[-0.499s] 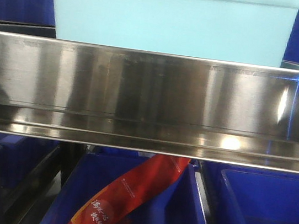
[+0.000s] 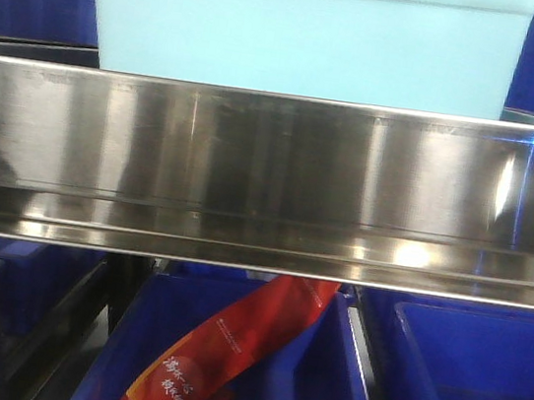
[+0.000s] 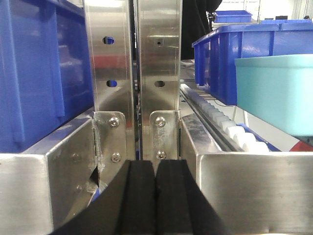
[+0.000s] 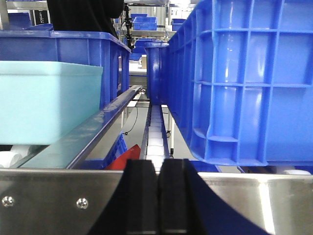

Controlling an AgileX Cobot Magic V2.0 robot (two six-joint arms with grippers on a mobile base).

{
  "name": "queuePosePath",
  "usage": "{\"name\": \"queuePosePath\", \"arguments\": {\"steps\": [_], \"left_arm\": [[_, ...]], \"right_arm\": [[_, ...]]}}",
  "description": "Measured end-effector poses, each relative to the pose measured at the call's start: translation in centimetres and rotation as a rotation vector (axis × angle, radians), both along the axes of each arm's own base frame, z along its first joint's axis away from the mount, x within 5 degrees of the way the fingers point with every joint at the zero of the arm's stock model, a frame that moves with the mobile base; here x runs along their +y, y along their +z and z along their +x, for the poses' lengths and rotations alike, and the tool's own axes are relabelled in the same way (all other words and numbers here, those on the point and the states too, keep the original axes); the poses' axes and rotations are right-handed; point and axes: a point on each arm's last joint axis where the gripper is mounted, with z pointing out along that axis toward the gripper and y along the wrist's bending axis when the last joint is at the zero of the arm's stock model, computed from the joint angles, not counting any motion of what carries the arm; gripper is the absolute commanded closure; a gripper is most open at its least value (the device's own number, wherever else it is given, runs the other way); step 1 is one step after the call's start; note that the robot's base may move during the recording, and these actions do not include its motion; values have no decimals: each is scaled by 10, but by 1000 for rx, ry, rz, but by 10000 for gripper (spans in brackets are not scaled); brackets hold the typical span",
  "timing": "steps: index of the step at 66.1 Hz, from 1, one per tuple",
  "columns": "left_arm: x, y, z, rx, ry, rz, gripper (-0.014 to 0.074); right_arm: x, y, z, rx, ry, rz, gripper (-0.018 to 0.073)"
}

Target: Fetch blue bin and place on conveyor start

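The light cyan blue bin (image 2: 306, 31) stands on the shelf behind the stainless-steel rail (image 2: 270, 181), centred at the top of the front view. It also shows at the right of the left wrist view (image 3: 276, 90) and at the left of the right wrist view (image 4: 49, 105). My left gripper (image 3: 156, 196) is shut and empty, low in front of the rail and the steel uprights, left of the bin. My right gripper (image 4: 158, 196) is shut and empty, in front of the rail, right of the bin. The conveyor start is out of view.
Dark blue ribbed crates flank the bin: one at the left (image 3: 34, 73), one at the right (image 4: 244, 83), more behind (image 3: 230, 54). White rollers (image 3: 230, 127) line the shelf. Below the rail, a blue crate (image 2: 242, 376) holds a red packet (image 2: 225, 353).
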Motion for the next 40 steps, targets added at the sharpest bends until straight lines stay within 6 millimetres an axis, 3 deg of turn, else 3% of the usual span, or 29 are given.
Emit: {"name": "queuePosePath", "arguments": {"steps": [28,34,40], "left_arm": [[0,9,-1,-71,-1,-13,707],[0,30,-6,-89,-3,-22,707],[0,60,-15,-106,-3,-8,685]], "right_arm": [[-1,12,-2,-136,-16,-9,721],[0,31,-6,-162,-10,-10,721],[2,66,-17,-176,5,-12,714]]}}
